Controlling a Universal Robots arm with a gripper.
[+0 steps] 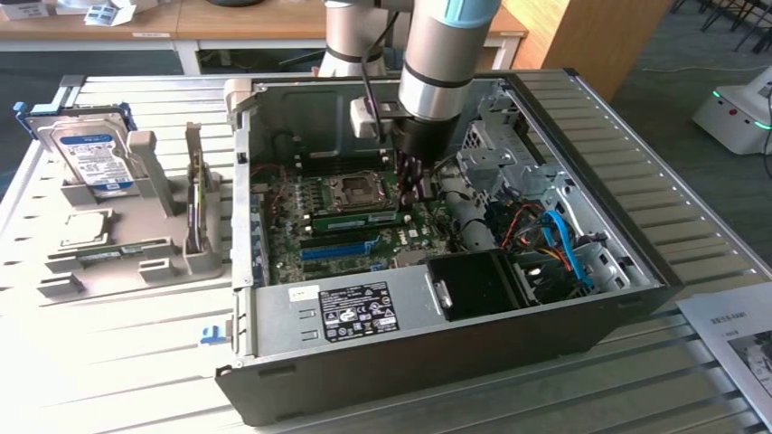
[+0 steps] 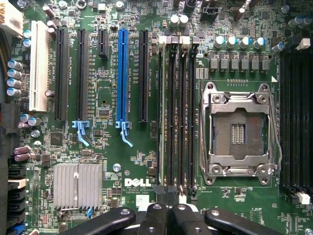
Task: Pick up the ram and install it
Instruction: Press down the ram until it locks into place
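One ram (image 1: pixel 356 220) stands seated on the motherboard (image 2: pixel 112 147), just below the end effector (image 2: pixel 168 215), which is closed narrow and empty.

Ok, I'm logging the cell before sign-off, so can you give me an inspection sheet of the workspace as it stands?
Surface: slatted metal table, with the PC case lying open on it.
Job's things: ram edge-up in a memory slot beside the empty CPU socket; whether it is fully seated cannot be told.
Clutter: grey fixture holding a hard drive, a loose chip and another green stick; paper.
Grippers: claw inside the case, at the memory slots' end.
Cables: blue cables in the case, apart from the claw.
Surroundings: wooden desks; white machine with a green light.
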